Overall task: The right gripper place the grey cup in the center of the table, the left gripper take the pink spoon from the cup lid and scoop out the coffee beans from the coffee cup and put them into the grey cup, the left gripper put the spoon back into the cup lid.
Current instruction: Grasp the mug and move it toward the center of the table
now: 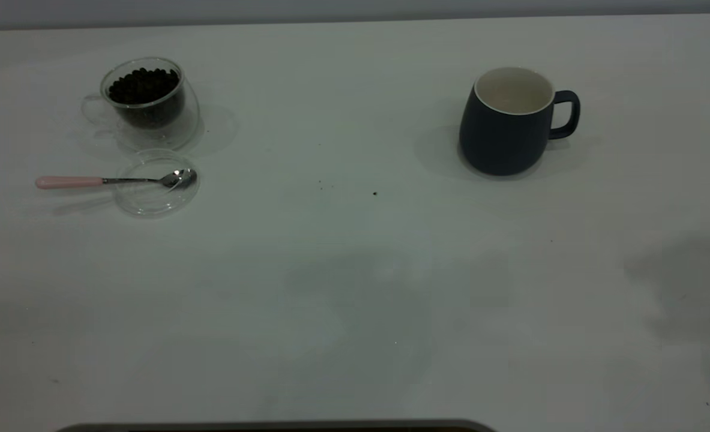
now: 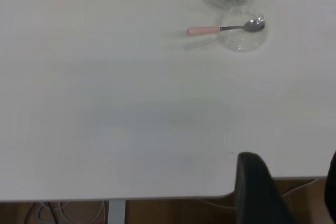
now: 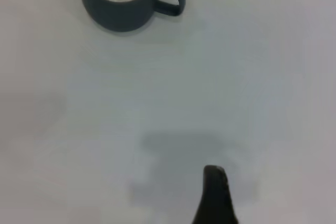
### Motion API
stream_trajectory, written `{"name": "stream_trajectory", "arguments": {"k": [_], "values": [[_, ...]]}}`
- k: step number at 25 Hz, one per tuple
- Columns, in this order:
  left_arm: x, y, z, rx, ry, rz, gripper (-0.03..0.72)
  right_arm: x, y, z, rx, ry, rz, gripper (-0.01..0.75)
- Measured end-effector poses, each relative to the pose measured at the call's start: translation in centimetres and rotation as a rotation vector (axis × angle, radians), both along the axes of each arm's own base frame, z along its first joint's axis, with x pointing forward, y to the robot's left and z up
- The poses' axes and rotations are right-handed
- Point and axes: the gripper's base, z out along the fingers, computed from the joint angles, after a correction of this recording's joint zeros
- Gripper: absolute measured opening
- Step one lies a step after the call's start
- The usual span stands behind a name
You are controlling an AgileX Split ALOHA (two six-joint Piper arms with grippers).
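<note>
The grey cup (image 1: 508, 129) stands upright and empty on the right side of the table (image 1: 355, 270), handle to the right; the right wrist view shows the grey cup (image 3: 123, 1) far off. The coffee cup (image 1: 144, 102) with coffee beans (image 1: 144, 84) stands at the far left. In front of it lies the cup lid (image 1: 158, 204), and the pink spoon (image 1: 90, 180) rests with its bowl in the lid and its handle sticking out left. My left gripper (image 2: 294, 187) is open over the table's near edge, far from the pink spoon (image 2: 220, 28). A black part of my right gripper (image 3: 215, 198) hangs above bare table.
Neither arm shows in the exterior view. A few tiny dark specks (image 1: 374, 193) lie near the table's middle. A dark strip (image 1: 270, 427) runs along the front edge. Below the table edge (image 2: 157, 199) there are cables and floor.
</note>
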Motion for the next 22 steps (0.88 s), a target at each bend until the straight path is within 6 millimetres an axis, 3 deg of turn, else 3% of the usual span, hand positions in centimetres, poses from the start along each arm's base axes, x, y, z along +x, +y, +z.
{"name": "stream_trajectory", "arguments": {"k": [3,6,11,15,22], "values": [[0.0,0.0,0.0,0.0,0.0,0.0,0.38,4.8,0.2,-2.2,-0.035,0.066,0.052,0.598],[0.0,0.0,0.0,0.001,0.0,-0.001,0.38,9.2,0.4,-5.9,-0.093,0.147,0.15,0.595],[0.0,0.0,0.0,0.001,0.0,-0.001,0.38,15.0,0.2,-12.5,-0.296,0.194,0.504,0.592],[0.0,0.0,0.0,0.001,0.0,-0.001,0.38,17.6,0.4,-16.6,-0.386,0.206,0.735,0.591],[0.0,0.0,0.0,0.001,0.0,-0.001,0.38,19.2,0.8,-18.8,-0.473,0.129,0.951,0.591]]}}
